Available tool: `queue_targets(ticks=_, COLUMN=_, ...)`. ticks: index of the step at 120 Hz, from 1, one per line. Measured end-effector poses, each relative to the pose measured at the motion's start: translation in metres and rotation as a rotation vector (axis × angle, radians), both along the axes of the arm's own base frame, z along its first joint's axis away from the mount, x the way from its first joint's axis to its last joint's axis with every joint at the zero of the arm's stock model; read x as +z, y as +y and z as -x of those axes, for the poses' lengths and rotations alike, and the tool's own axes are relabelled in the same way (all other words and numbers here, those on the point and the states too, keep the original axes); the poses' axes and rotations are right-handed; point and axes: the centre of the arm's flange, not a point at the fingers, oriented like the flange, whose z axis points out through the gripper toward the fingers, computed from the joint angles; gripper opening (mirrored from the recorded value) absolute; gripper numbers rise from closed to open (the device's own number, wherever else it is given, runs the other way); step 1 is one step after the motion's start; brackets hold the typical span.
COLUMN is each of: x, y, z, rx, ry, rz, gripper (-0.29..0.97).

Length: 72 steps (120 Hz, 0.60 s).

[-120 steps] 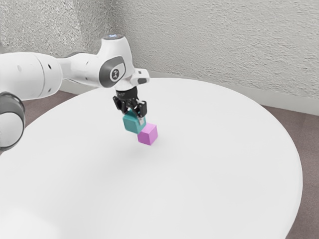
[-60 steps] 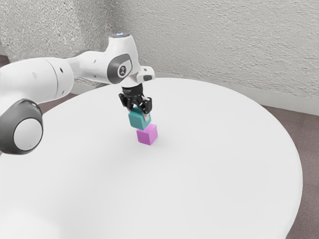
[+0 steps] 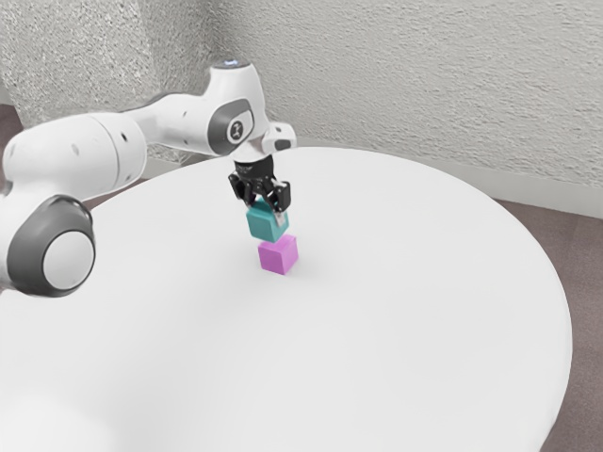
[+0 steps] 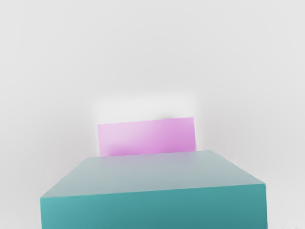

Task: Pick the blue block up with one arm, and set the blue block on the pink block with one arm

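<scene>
one round white bench (image 3: pixel 424 311) carries the scene, and one white arm (image 3: pixel 141 141) reaches over it from the exterior view's left. there is one pink block (image 3: pixel 279 254) on the bench and one blue block (image 3: pixel 259 226) just above it, set a little toward the exterior view's left (both are cubes, so no long axis matters), and i cannot tell whether the two touch. the one black pincer (image 3: pixel 266 215) is closed on the blue block from two sides, so i judge the coming move needs a slight shift toward the pink block, then a straight lowering.
</scene>
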Motion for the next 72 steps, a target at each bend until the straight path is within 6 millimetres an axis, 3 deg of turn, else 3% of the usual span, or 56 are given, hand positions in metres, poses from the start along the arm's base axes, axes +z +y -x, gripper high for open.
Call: queue_targets(ticks=72, x=-0.009, y=0.000, z=-0.010, rx=-0.006, ry=0.000, rz=0.005, gripper=0.34)
